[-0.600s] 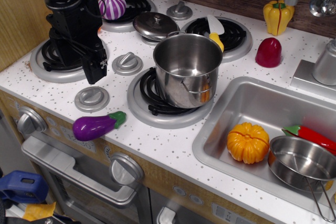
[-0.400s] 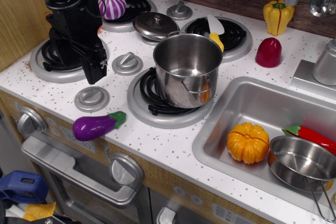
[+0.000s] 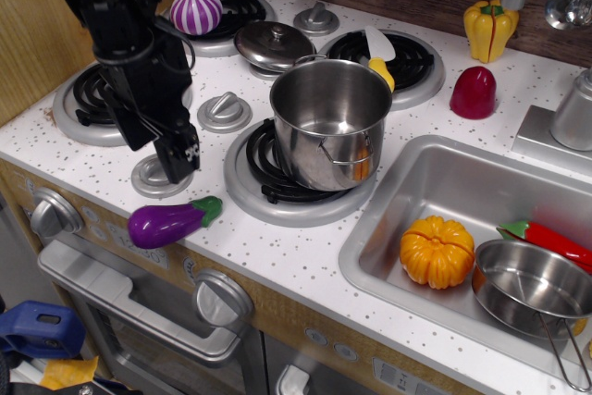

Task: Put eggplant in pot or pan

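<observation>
The purple eggplant (image 3: 166,223) with a green stem cap lies on its side on the white counter near the front edge, stem pointing right. My black gripper (image 3: 157,147) hangs above and just behind it, over a grey stove knob, with its fingers (image 3: 181,156) spread open and empty. The steel pot (image 3: 329,121) stands empty on the front right burner, to the right of the gripper. A small steel pan (image 3: 531,290) sits in the sink (image 3: 435,190) at the right.
A striped onion-shaped bulb (image 3: 195,9) sits on the back left burner, and a pot lid (image 3: 274,43) lies behind the pot. An orange pumpkin (image 3: 437,251) and a red pepper (image 3: 551,240) lie in the sink. A yellow pepper (image 3: 490,29) and a dark red toy (image 3: 474,92) stand at the back.
My gripper has moved forward and down to the right, from over the left burner towards the eggplant. The eggplant and pot have not moved.
</observation>
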Robot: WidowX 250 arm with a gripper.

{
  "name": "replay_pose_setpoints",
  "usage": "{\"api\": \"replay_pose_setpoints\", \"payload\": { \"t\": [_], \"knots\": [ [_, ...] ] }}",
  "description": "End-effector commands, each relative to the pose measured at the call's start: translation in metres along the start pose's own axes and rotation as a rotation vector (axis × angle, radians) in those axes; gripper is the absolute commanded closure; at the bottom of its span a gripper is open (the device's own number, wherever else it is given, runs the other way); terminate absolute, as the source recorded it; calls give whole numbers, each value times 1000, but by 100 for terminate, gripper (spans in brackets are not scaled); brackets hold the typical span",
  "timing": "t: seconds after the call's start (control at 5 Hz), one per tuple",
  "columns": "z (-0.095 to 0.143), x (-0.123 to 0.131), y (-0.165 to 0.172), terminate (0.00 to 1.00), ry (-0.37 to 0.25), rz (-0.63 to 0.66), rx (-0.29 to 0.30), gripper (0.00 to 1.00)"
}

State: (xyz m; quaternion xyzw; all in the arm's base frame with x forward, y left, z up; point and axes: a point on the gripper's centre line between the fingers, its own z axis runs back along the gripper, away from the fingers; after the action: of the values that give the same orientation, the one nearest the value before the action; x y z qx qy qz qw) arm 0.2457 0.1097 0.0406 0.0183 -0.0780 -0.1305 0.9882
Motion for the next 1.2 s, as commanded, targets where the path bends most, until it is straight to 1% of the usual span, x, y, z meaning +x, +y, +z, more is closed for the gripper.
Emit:
{"api": "replay_pose_setpoints", "payload": {
  "t": [0.0, 0.2, 0.4, 0.6, 1.0],
  "knots": [
    [-12, -1, -6, 0, -51, -1, 33, 0],
    [-19, -5, -12, 0, -50, 3, 14, 0],
    [-23, -7, -21, 0, -41, -18, 16, 0],
    [-24, -4, -25, 0, -44, -42, 5, 0],
    [-38, -3, -33, 0, -69, -28, -15, 0]
  ]
}}
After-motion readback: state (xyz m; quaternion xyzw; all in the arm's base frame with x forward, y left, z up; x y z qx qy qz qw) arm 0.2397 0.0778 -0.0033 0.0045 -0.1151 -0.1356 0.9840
